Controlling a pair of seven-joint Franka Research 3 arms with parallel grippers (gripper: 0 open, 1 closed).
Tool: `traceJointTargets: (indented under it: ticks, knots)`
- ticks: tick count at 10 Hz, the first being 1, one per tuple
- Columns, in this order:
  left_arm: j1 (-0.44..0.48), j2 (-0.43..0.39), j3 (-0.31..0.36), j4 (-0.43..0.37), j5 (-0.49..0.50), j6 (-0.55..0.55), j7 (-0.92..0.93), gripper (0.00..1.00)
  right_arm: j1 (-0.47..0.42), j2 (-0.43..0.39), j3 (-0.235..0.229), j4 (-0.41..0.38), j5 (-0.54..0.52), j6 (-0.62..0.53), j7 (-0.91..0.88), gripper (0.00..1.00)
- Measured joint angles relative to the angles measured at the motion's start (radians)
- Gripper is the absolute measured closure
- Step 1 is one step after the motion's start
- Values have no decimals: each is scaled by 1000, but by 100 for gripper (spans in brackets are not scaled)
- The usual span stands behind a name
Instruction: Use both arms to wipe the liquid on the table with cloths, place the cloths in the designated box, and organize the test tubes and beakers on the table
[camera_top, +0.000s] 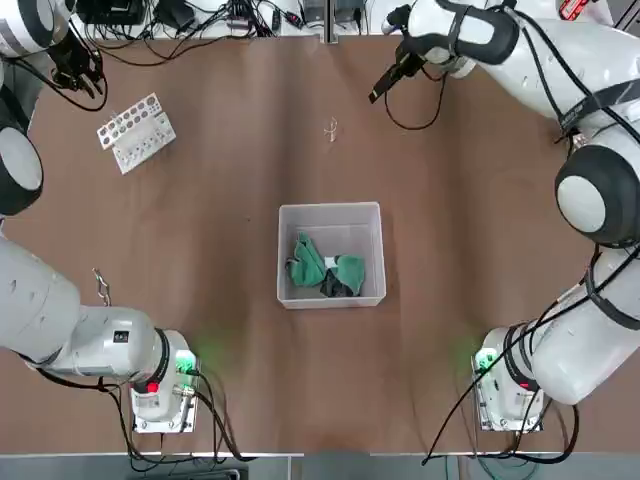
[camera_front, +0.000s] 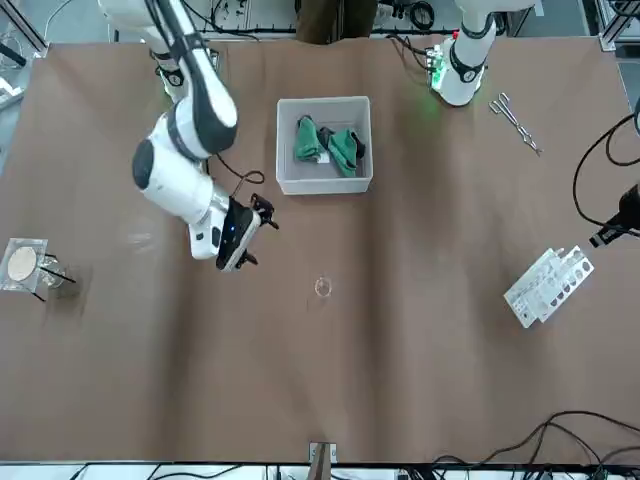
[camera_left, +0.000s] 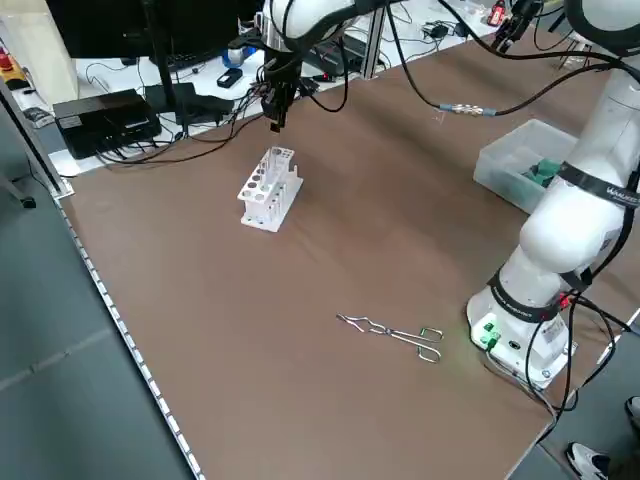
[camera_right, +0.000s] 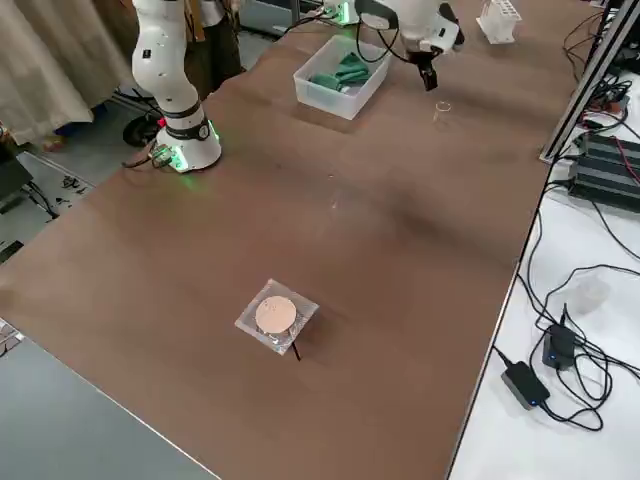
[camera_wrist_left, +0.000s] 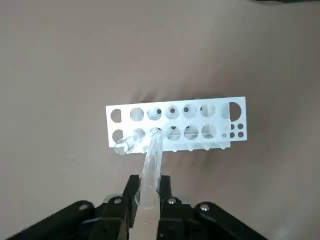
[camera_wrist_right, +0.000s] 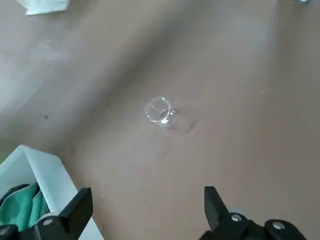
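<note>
My left gripper (camera_wrist_left: 147, 192) was clenched on a clear test tube (camera_wrist_left: 151, 165), which stuck out past my fingertips. The tube's tip pointed at the near row of holes of the white rack (camera_wrist_left: 175, 124), close to one end; whether the tip touched the rack could not be told. The rack stood at the far left part of the table (camera_top: 200, 250).

My right gripper (camera_wrist_right: 145, 210) hung with its fingers (camera_wrist_right: 77, 207) spread wide, grasping nothing. The small glass beaker (camera_wrist_right: 159, 110) stood on the table ahead of them, apart from both. The box (camera_top: 331, 213) sat mid-table, nearer my bases than the beaker. The green cloth (camera_top: 315, 262) and the dark cloth (camera_top: 337, 286) lay inside it.
</note>
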Motion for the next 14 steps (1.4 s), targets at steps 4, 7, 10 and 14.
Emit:
traceJointTargets:
  ticks: [4, 7, 10, 14]
  knots:
    - [0, 23, 1, 0, 0, 9, 0, 79, -3, 98, 4, 3, 358, -6, -580, 1]
    - [5, 47, 9, 0, 0, 32, 0, 79, -11, 243, 1, 11, 698, -152, -992, 1]
    - [3, 55, 8, 1, 0, 36, 0, 50, -72, 385, -3, 73, 845, -272, -1298, 1]
    - [-1, 47, -4, 48, -1, 14, 35, 0, -74, 576, 4, 231, 1055, -323, -1552, 1]
